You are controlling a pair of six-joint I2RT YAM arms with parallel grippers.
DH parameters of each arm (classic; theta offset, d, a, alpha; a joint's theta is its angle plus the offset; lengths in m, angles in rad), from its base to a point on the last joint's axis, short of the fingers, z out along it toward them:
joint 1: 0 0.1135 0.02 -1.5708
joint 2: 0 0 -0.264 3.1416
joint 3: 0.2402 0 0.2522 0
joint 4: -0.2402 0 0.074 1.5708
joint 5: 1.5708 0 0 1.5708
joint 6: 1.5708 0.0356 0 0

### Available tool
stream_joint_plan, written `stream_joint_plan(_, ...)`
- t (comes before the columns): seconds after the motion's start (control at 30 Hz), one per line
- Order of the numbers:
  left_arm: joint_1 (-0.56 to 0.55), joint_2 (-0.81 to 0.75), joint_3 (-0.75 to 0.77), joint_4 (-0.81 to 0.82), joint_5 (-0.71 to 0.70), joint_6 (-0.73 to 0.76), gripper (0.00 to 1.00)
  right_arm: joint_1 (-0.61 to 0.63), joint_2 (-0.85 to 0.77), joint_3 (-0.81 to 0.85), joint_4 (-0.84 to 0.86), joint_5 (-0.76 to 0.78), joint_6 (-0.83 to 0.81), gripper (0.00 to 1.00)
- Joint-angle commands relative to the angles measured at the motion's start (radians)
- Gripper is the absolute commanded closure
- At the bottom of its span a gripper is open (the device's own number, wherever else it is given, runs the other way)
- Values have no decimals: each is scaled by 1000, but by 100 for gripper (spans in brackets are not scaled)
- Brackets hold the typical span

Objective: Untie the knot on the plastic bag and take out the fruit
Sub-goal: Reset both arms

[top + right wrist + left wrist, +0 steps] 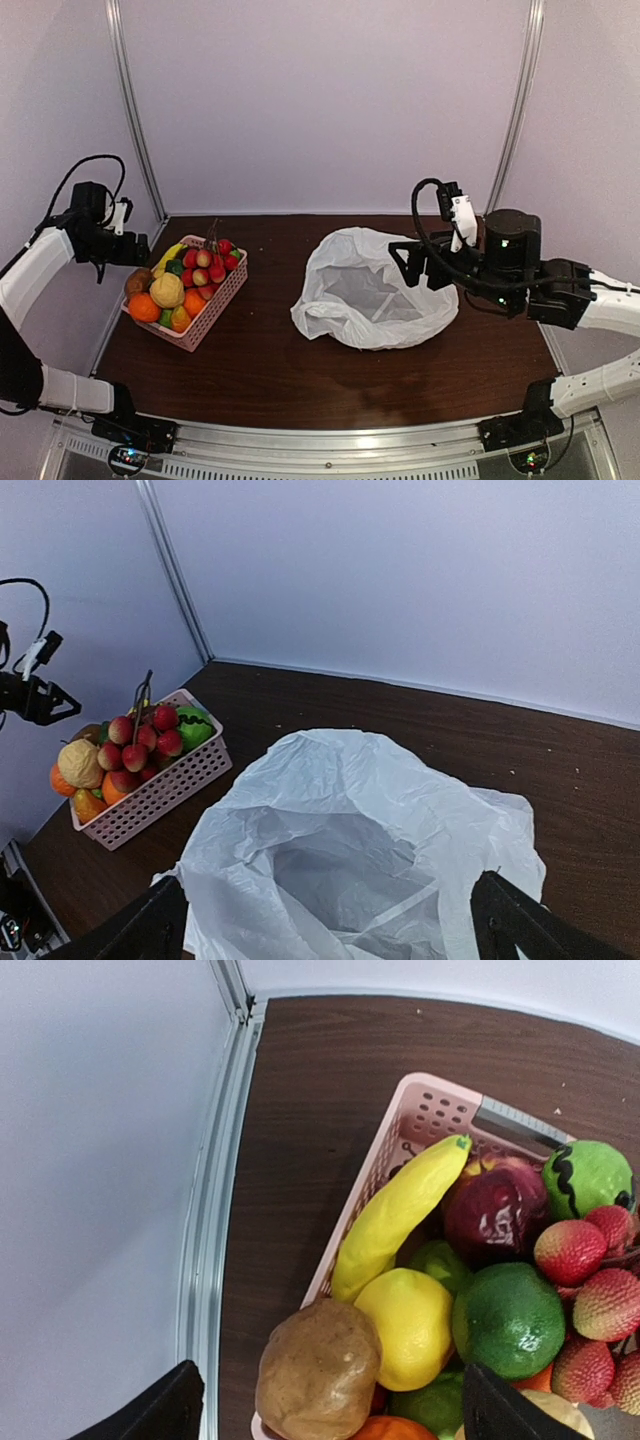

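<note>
Two steps look done: thin white plastic bag (372, 290), centre-right, gapes unknotted, seemingly empty; fruit (185, 280) heaped in pink perforated basket (222, 305), left. Left gripper (138, 250) over basket, right gripper (408, 262) at bag: jaws wide, holding nothing.

Dark wood table (270, 380), two items on it.
Pink basket (213, 314) sits mid-left of the top view, nr the table's left edge, piled w/ fruit (167, 291). White plastic bag (340, 318) lies centre-right, mouth gaping open, crumpled flat on the wood, well apart from the basket.
</note>
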Motion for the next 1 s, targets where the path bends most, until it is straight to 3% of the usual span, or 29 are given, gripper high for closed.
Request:
stream_joint_plan(0.0,7,-77,-58,138,54,-54,8,-108,34,69,-232,83,70,0)
stream_joint_plan(0.13,8,-176,-125,256,51,-71,3,-257,32,55,-323,35,93,0)
stream_joint_plan(0.5,8,-427,-288,429,68,-91,2,-676,-91,14,-395,-90,-16,0)
stream_joint_plan(0.7,6,-510,-318,443,101,-97,2,-758,-188,-37,-330,-91,-53,0)
stream_joint_plan(0.97,6,-583,-351,446,114,-101,2,-768,-348,-131,-211,-99,-95,0)
